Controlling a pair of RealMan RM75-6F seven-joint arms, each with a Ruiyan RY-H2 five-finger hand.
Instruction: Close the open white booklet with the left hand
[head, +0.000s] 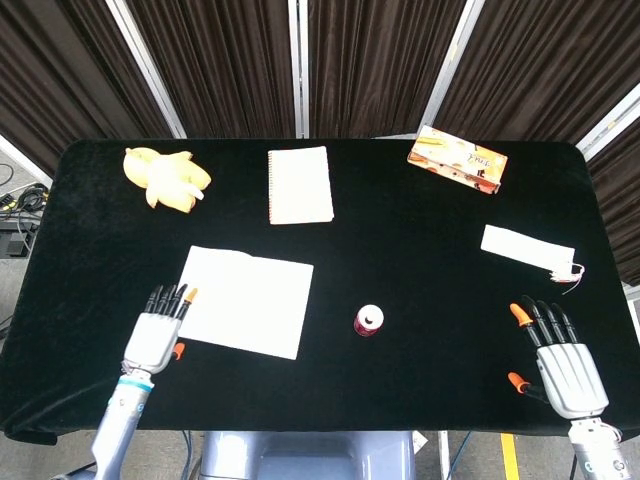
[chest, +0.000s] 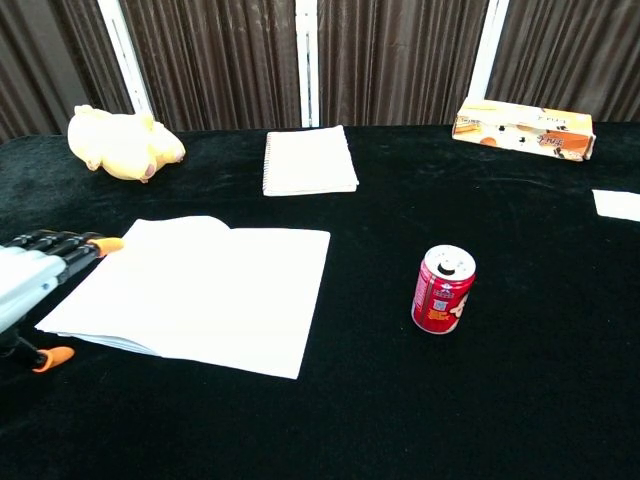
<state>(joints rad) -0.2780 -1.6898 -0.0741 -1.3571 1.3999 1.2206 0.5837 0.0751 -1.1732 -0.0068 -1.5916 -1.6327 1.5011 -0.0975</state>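
while the booklet (head: 243, 300) lies open and flat on the black desk (head: 420, 250), a little toward 8 o'clock from the desk's middle, the left hand (head: 157, 333) sits at the booklet's 9 o'clock edge, palm down, fingers straight and slightly apart, holding nothing. its orange fingertips (head: 190, 294) reach the booklet's near-left corner; whether they touch the paper cannot be told from the head view. in the chest view the same hand (chest: 30, 275) shows at the left border, its fingers (chest: 75, 243) pointing toward the booklet's (chest: 200, 290) left page, whose far edge bulges up a little.

the right hand (head: 560, 358) hovers over the desk's 4 o'clock corner, palm down, fingers spread, empty, well apart from everything.

a red can (head: 369, 320) stands upright just at 3 o'clock of the booklet, apart from it. at 12 o'clock of the booklet lies a shut notebook (head: 300, 185). a yellow toy (head: 167, 178) sits at the desk's 10 o'clock corner. an orange box (head: 457, 158) lies toward 1 o'clock near the far edge, and a white card (head: 528, 248) lies at 3 o'clock, near the right edge.
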